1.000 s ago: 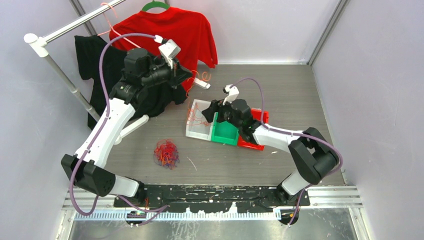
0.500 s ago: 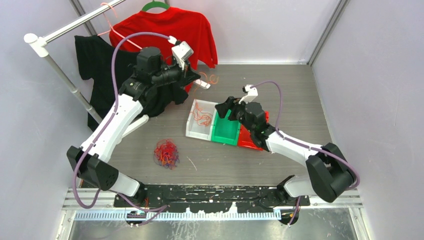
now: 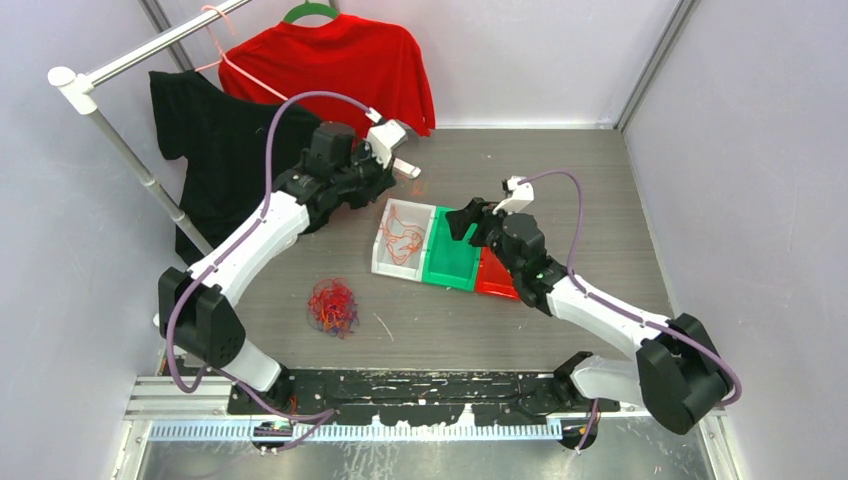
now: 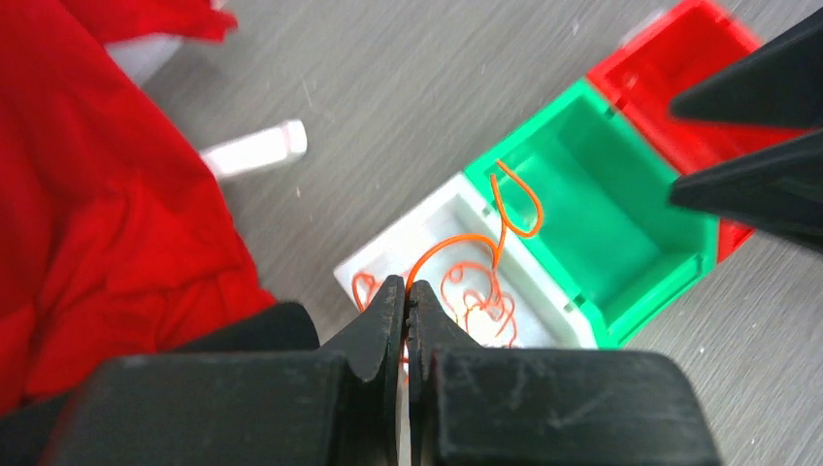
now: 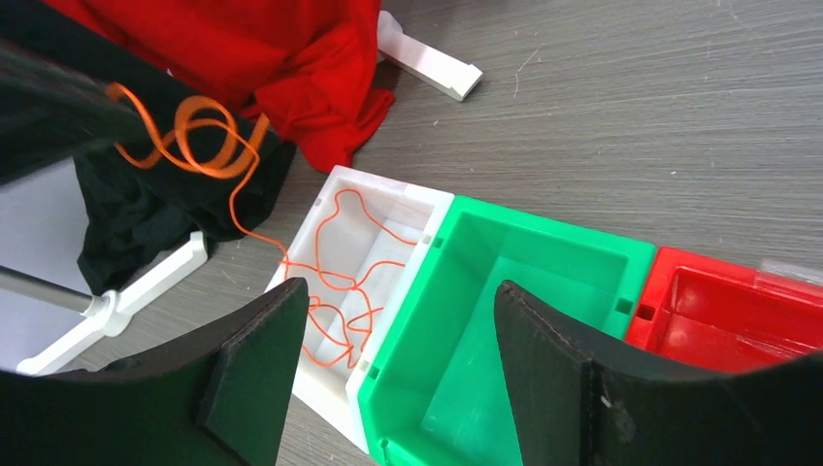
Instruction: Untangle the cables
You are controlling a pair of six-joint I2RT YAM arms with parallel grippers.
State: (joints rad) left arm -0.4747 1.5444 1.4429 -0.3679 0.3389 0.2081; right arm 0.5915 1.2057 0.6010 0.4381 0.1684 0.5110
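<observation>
My left gripper [image 4: 406, 291] pinches an orange cable [image 4: 500, 223] trailing into the white bin [image 5: 398, 189]. My right gripper [image 5: 398, 301] gapes empty, and the mixed tangle [image 3: 333, 305] is not yet sorted.

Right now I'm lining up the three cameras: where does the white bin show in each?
Top external: white bin mid-table, left of the green bin.
Left wrist: lower centre, just beyond the shut left gripper.
Right wrist: left of centre, framed by the open right gripper.
Shared landmark: the green bin beside it.
</observation>
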